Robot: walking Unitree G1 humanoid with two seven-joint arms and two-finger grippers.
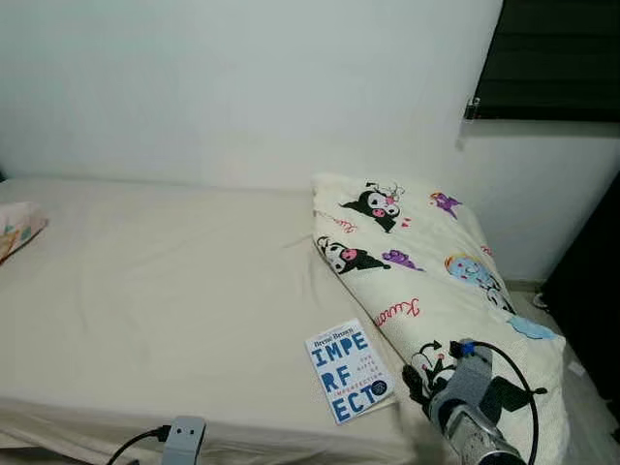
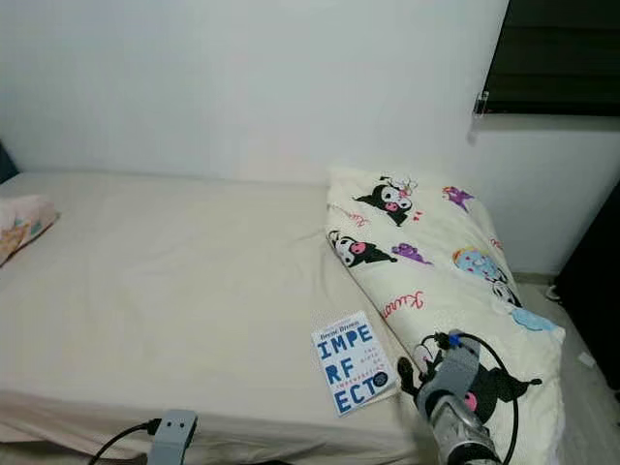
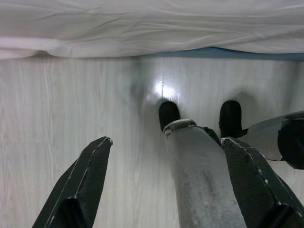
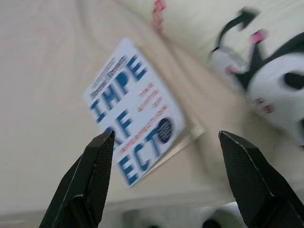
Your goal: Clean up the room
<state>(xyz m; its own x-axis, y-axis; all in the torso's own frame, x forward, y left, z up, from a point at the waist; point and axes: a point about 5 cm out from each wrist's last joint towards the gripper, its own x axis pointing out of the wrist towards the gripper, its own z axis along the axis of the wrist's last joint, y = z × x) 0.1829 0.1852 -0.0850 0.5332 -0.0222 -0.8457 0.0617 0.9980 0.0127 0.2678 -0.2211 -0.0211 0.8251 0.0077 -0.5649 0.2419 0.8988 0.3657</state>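
A white book (image 1: 349, 371) with blue letters lies flat near the front edge of the cream bed (image 1: 155, 291), right beside a long cartoon-print pillow (image 1: 417, 262). My right gripper (image 4: 166, 137) hovers open well above the bed, to the right of the book's lower right corner, over the seam between book (image 4: 133, 118) and pillow (image 4: 266, 76). Its silver arm (image 1: 470, 417) reaches in from the lower right. My left gripper (image 3: 166, 142) hangs open beside the bed, pointing down at the pale wood floor (image 3: 57, 104) with nothing between its fingers.
A small patterned pillow (image 1: 15, 228) lies at the bed's far left edge. A white wall runs behind the bed, with a dark window blind (image 1: 552, 58) at upper right. Dark furniture (image 1: 593, 291) stands right of the pillow. My own leg (image 3: 199, 180) and feet are below the left gripper.
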